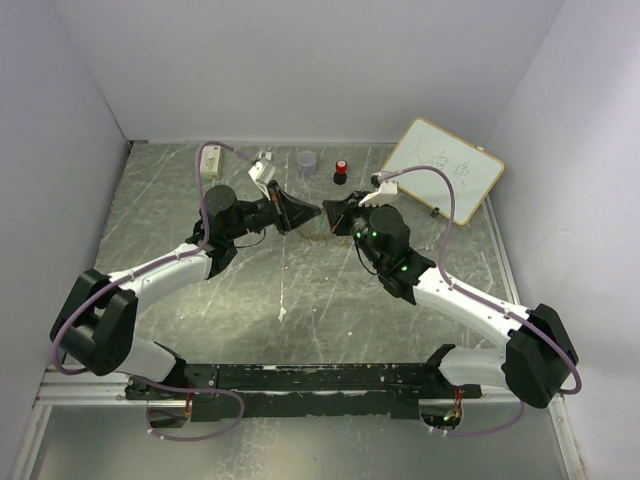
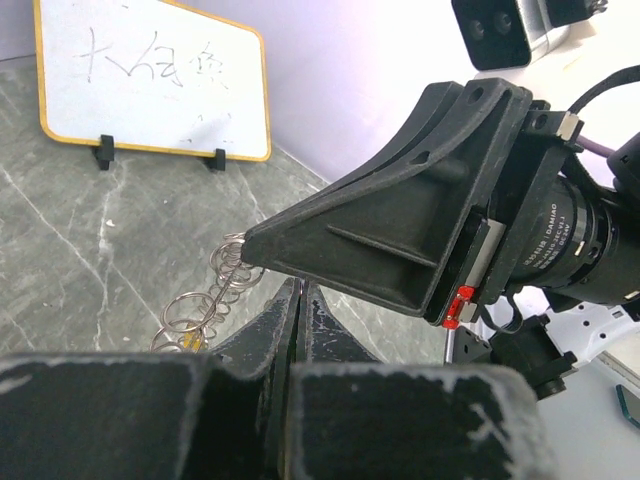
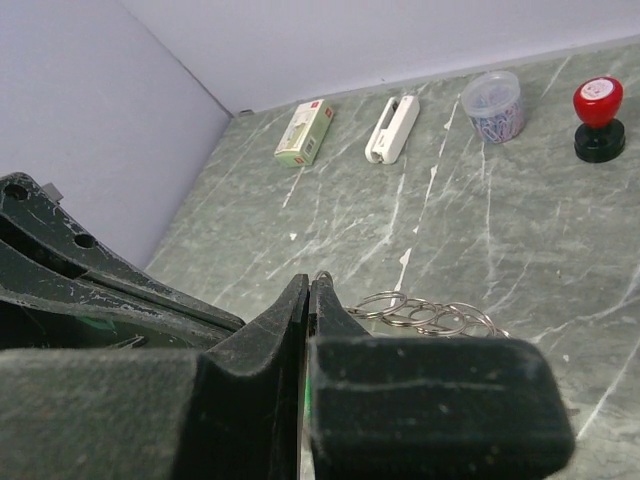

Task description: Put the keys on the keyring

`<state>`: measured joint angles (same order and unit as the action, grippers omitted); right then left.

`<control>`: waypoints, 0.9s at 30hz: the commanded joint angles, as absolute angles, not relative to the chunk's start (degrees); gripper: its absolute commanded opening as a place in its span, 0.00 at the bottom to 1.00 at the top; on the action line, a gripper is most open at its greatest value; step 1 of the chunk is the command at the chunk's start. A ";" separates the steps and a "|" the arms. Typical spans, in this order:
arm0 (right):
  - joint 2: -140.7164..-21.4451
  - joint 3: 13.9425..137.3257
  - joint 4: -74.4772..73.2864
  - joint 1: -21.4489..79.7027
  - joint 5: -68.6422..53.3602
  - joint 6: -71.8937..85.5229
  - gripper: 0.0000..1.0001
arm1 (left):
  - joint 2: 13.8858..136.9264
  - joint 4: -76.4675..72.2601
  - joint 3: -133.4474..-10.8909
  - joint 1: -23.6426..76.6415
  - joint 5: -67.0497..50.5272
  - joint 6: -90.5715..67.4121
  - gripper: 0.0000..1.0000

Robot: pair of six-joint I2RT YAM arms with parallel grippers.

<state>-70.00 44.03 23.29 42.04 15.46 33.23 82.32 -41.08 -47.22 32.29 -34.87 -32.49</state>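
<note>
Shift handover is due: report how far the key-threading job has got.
Done: nothing visibly; no key shows threaded on the keyring. In hand: left gripper and right gripper, fingers shut, meet tip to tip by it; what they pinch is hidden. Left: the keys to go on.

Robot lab test cell: plain white enclosure walls (image 1: pixel 300 60) around my grey-green marbled tabletop (image 1: pixel 340 320); yellow-framed whiteboard (image 1: pixel 445 170) at two o'clock.
</note>
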 commanded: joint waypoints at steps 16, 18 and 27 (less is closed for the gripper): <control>-68.29 43.97 29.04 41.71 17.56 39.58 0.00 | 82.30 -51.16 -42.71 32.78 -27.98 -38.63 0.07; -68.09 43.94 29.08 41.76 17.49 39.59 0.00 | 82.51 -51.80 -42.71 32.76 -27.52 -39.08 0.07; -68.21 44.12 28.80 41.78 17.27 39.53 0.00 | 83.62 -53.89 -43.12 32.81 -27.39 -40.23 0.07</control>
